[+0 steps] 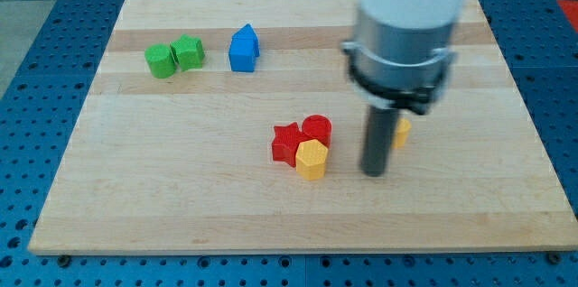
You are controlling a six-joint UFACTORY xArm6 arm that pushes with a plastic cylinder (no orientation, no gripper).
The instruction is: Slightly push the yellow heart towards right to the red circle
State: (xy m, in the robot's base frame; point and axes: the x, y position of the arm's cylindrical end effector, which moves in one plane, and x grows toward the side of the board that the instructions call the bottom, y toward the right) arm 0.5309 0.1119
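The red circle (pixel 317 129) sits near the board's middle. It touches a red star (pixel 286 143) on its left and a yellow hexagon (pixel 311 159) just below it. A second yellow block (pixel 403 132), likely the yellow heart, peeks out to the right of my rod and is mostly hidden by it. My tip (pixel 375 173) rests on the board to the right of the red circle group. It is just below and left of the hidden yellow block.
Two green blocks (pixel 174 57) lie touching at the view's top left. A blue block (pixel 244 49) lies to their right. The wooden board (pixel 181 215) lies on a blue perforated table. The arm's large white and grey body (pixel 404 25) covers the board's top right.
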